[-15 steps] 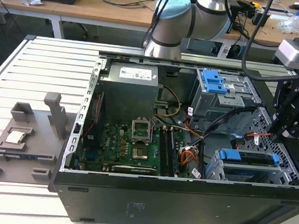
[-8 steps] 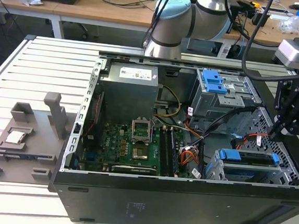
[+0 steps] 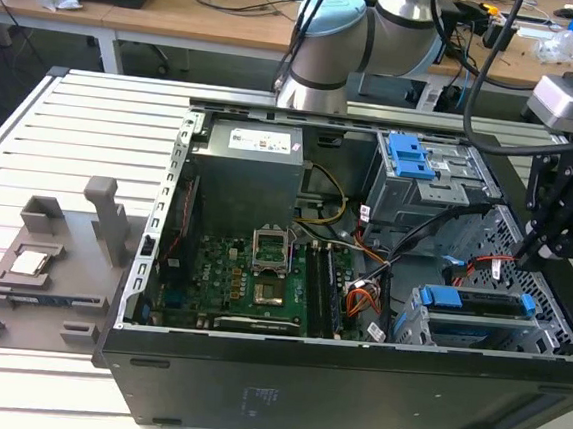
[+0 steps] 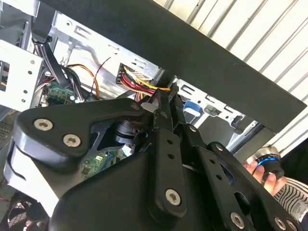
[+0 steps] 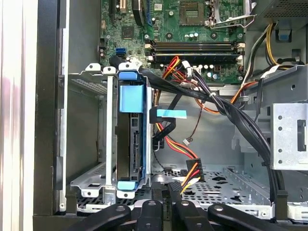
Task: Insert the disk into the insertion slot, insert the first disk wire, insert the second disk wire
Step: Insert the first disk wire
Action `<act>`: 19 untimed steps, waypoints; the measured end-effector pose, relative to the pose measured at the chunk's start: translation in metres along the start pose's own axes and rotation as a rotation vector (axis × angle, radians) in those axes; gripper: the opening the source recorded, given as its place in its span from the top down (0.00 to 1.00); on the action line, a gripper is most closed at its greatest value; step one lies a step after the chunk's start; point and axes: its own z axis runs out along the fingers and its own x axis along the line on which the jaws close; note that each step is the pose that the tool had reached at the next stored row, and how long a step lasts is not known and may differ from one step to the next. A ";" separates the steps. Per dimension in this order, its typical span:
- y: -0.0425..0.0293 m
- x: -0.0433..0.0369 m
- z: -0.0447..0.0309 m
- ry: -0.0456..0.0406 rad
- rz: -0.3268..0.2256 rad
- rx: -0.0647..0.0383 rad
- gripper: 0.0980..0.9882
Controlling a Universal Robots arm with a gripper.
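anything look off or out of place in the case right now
Nothing looks damaged or spilled. The disk sits in its cage, but the black cable with a blue tag hangs loose beside it, unplugged. The tool is shut on the red-and-yellow wire plug. A hand sits just outside the case.

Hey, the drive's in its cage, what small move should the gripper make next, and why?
Probably ease the gripper, which looks shut on the red-and-yellow disk wire, toward the disk: it already sits in the insertion slot, and no plug looks seated in its connector edge.
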 end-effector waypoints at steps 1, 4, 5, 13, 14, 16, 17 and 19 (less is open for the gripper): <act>0.0001 0.0002 -0.0031 -0.0001 0.000 0.000 0.92; 0.0004 0.0005 -0.0064 -0.0004 0.000 0.000 0.92; 0.0027 0.0005 -0.0064 -0.0002 0.000 0.000 0.92; 0.0257 0.0004 -0.0038 -0.0003 0.000 0.000 0.92; 0.0258 0.0004 -0.0038 -0.0002 0.000 0.000 0.92; 0.0258 0.0062 -0.0033 -0.0002 0.000 0.000 0.92; 0.0258 0.0083 -0.0031 -0.0003 0.000 0.000 0.92; 0.0257 0.0188 -0.0018 -0.0002 0.000 0.000 0.92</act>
